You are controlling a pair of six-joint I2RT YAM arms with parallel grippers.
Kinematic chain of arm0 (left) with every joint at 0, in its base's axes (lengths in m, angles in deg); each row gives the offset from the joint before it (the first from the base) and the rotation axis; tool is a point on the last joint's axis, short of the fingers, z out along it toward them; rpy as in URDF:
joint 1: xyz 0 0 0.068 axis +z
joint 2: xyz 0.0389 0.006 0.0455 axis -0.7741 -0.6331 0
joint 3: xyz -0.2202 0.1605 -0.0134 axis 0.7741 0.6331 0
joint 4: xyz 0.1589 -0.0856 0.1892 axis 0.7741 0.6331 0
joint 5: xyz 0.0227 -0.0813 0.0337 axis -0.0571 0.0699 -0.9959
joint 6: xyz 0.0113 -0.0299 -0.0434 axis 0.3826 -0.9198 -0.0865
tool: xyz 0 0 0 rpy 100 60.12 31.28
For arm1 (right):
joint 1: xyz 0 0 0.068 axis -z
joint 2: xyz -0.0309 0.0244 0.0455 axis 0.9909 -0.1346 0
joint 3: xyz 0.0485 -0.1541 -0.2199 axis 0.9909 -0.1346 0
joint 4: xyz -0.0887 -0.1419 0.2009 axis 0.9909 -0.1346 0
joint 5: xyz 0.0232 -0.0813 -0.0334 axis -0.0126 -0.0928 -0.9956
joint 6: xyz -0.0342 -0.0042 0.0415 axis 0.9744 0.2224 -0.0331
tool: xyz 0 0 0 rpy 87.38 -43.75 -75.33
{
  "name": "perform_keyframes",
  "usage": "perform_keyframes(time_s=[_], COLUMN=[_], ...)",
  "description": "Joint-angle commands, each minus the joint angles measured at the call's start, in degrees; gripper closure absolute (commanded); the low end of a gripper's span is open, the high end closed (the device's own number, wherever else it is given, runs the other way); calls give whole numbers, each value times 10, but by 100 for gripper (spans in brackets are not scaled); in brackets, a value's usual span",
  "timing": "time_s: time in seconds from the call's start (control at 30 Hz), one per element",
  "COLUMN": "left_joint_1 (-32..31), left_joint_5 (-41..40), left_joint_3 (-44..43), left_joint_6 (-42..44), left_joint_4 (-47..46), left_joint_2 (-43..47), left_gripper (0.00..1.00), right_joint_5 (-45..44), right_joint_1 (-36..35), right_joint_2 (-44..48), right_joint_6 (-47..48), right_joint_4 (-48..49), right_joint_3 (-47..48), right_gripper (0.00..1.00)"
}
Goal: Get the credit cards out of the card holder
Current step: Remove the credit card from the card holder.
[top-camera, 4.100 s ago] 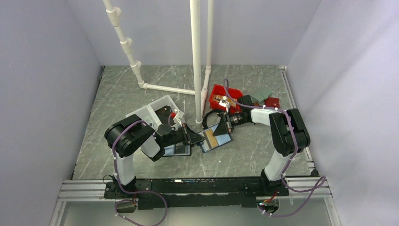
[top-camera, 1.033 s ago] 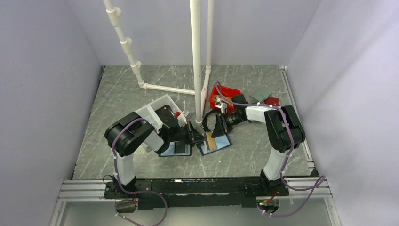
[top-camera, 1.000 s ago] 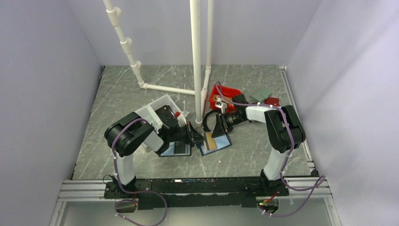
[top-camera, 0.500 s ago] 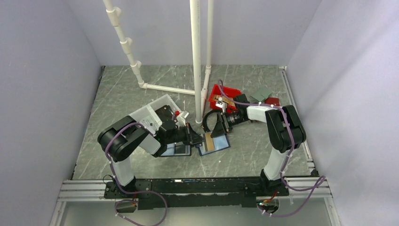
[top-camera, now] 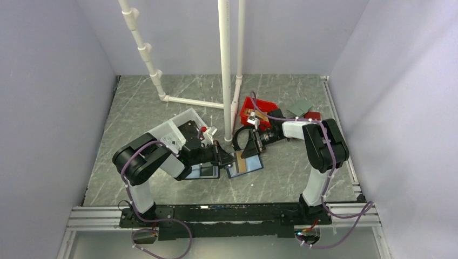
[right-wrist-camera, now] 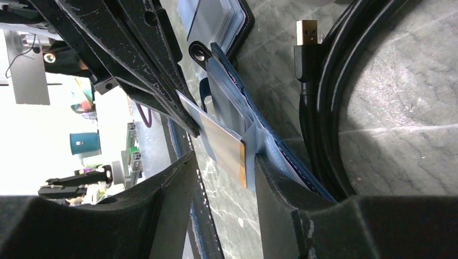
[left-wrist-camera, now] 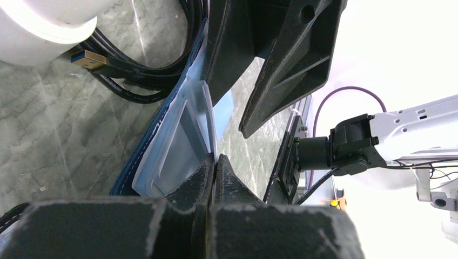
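– Left end effector (left-wrist-camera: 214, 162) is clamped shut on the pale inner flap of the card holder (left-wrist-camera: 172, 148), pinning the wallet open on the tabletop (top-camera: 135, 108). What about the other side?

– Right end effector (right-wrist-camera: 223, 162) stands partly open, with a finger on each side of the gold-orange credit card (right-wrist-camera: 227, 143) that juts out of its pocket. I see no firm pinch on it. The card's orange edge sits close to one finger, but I cannot tell whether it touches.

– So what could go wrong?

– My guess is that jaws closing off-centre would catch the pocket's lip along with the card. A pull would then drag the whole holder out of the left pinch. That pinch is on a thin flap only, so it may slip.

– Anything nearby to snag on?

– A black USB cable (right-wrist-camera: 324, 108) loops just beside the holder. The two sets of fingers are also very near each other, almost tip to tip. A crooked pull could knock them together or bend the card.

– And where is the holder overall?

– From above it lies open between the two arms, near the middle of the tabletop. It is just right of the black-edged folio (top-camera: 202, 171) and on the near side of the white pipe (top-camera: 225, 81). Any other cards are hidden.
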Motion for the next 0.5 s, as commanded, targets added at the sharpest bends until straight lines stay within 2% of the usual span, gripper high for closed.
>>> perform_keyframes(time_s=[0.0,0.2,0.33,0.43,0.47], left_joint_1=[-7,-7,-6,-7,-6], left_joint_5=[18,19,14,4,1], left_joint_3=[-4,-5,-4,0,1], left_joint_6=[2,-14,-17,-17,-17], left_joint_4=[-74,-97,-93,-80,-73], left_joint_2=[-1,-19,-22,-17,-13], left_gripper=[100,100,100,100,100], right_joint_5=[29,52,61,64,66], right_joint_1=[-4,-4,-3,-3,-3], right_joint_2=[-6,-6,-6,-6,-6], right_joint_6=[-7,-13,-10,-1,1], right_joint_4=[28,38,36,29,26], right_joint_3=[-1,-4,-2,1,2], right_gripper=[54,60,70,87,97])
